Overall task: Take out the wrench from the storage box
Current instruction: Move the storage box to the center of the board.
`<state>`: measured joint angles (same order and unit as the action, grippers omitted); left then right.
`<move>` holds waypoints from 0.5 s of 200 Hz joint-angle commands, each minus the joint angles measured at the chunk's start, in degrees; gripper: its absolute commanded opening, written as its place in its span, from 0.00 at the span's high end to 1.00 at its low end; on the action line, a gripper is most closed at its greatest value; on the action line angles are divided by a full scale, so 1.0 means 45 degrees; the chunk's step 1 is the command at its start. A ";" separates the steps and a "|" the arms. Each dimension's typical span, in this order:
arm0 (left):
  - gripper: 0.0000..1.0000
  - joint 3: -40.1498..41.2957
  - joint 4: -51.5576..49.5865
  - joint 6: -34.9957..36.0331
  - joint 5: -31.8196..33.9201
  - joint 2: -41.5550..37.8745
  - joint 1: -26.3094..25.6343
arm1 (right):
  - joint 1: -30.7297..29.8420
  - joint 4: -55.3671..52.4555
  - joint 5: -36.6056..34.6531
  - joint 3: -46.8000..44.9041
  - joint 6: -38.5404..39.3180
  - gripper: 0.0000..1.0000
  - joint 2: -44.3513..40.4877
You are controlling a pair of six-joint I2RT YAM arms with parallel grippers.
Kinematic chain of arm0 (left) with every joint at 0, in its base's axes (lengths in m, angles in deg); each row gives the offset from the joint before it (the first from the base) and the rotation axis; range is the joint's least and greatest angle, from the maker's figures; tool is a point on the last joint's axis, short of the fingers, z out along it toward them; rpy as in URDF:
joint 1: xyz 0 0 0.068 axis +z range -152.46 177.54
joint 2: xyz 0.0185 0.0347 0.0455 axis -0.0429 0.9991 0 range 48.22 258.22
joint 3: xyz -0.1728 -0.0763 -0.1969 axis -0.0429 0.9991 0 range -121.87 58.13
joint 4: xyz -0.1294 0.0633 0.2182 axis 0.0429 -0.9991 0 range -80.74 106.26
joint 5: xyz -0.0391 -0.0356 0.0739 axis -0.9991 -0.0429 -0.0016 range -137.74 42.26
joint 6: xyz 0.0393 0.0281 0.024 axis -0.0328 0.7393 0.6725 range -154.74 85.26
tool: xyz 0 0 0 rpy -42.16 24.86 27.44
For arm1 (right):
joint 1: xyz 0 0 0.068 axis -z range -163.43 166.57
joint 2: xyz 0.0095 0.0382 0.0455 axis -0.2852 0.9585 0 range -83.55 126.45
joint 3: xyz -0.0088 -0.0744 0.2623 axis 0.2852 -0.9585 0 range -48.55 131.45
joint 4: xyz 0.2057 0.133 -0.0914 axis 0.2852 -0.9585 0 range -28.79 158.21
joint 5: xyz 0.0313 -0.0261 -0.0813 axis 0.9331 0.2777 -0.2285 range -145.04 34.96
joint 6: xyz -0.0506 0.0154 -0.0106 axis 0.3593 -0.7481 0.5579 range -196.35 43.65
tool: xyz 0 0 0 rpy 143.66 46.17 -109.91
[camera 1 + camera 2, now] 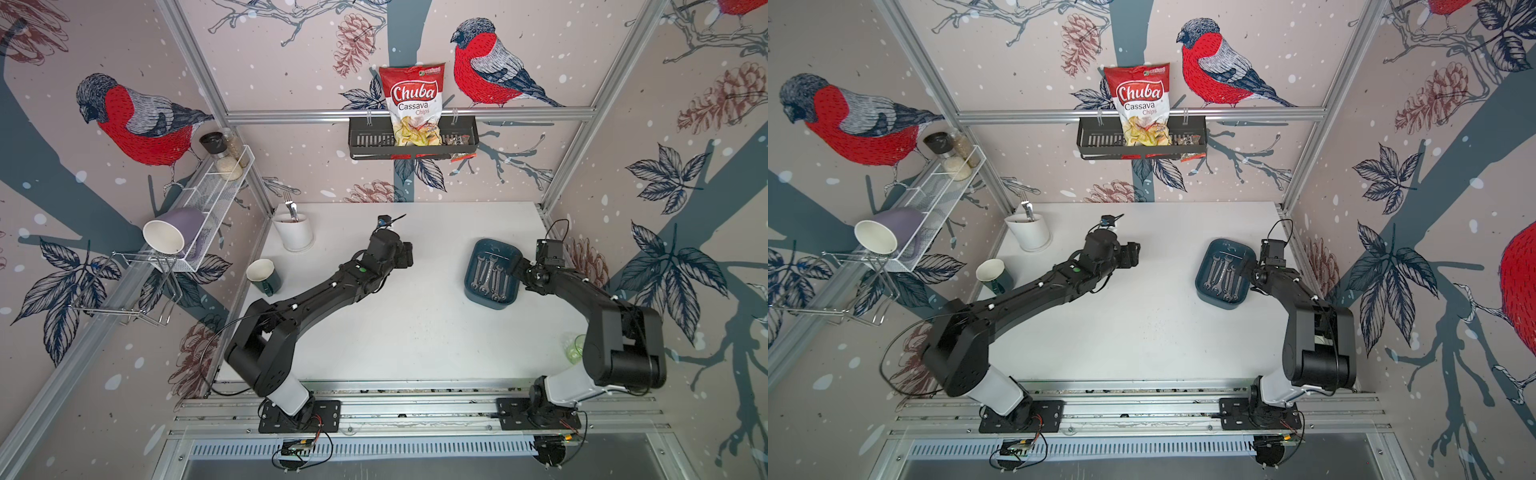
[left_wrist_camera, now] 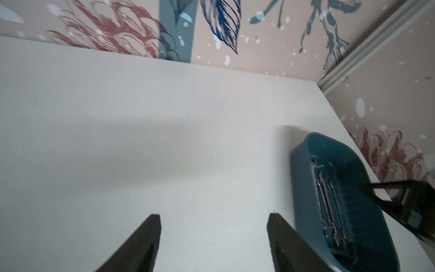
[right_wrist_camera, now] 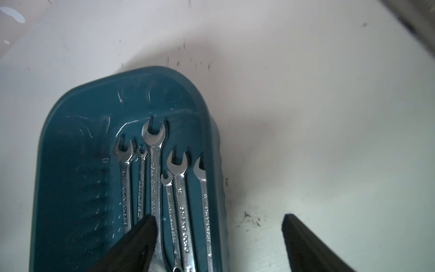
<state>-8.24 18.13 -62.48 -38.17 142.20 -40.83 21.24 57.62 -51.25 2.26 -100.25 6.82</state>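
The wrenches (image 3: 154,164) are lying side by side in the box (image 3: 70,164); the right hand (image 3: 217,217) is hovering above astride the box's right wall, wide open, empty, perhaps touching; the left hand (image 2: 214,215) is hanging open, empty.

A white counter (image 1: 415,332) fills the middle of both top views, matte and lightly scuffed. Near its upper left corner stands a white cylindrical holder (image 1: 297,237). Below that, at the left edge, is a dark teal mug (image 1: 264,277) with a pale inside. Right of centre, close to the right edge, sits the teal storage box (image 1: 490,305). At the lower right, a pale green glass (image 1: 575,349) is partly hidden. In the right wrist view, dark specks (image 3: 249,219) dot the surface just beside the box.
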 commanded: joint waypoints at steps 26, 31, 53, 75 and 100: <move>0.28 -0.2224 -0.1031 -0.0157 -0.0765 0.2085 -0.1203 | -0.0027 -0.0030 0.1248 0.0707 0.0247 0.47 0.1429; 0.28 -0.2373 -0.1085 -0.0182 -0.0777 0.2212 -0.1252 | -0.0062 -0.0023 0.1292 0.0702 0.0303 0.50 0.1441; 0.29 -0.2689 -0.1288 -0.0307 -0.0797 0.2527 -0.1259 | -0.0416 -0.0059 0.1450 0.0663 0.0562 0.62 0.1471; 0.28 -0.2696 -0.1409 -0.0286 -0.0890 0.2617 -0.1241 | -0.0912 -0.0263 0.1513 0.0665 0.0872 0.70 0.1462; 0.27 -0.2930 -0.1615 -0.0197 -0.1193 0.2943 -0.1268 | -0.1617 -0.0523 0.1589 0.0741 0.1102 0.77 0.1481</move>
<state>-20.15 12.45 -63.42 -41.80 154.22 -46.47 16.34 56.66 -46.24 5.01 -97.28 13.27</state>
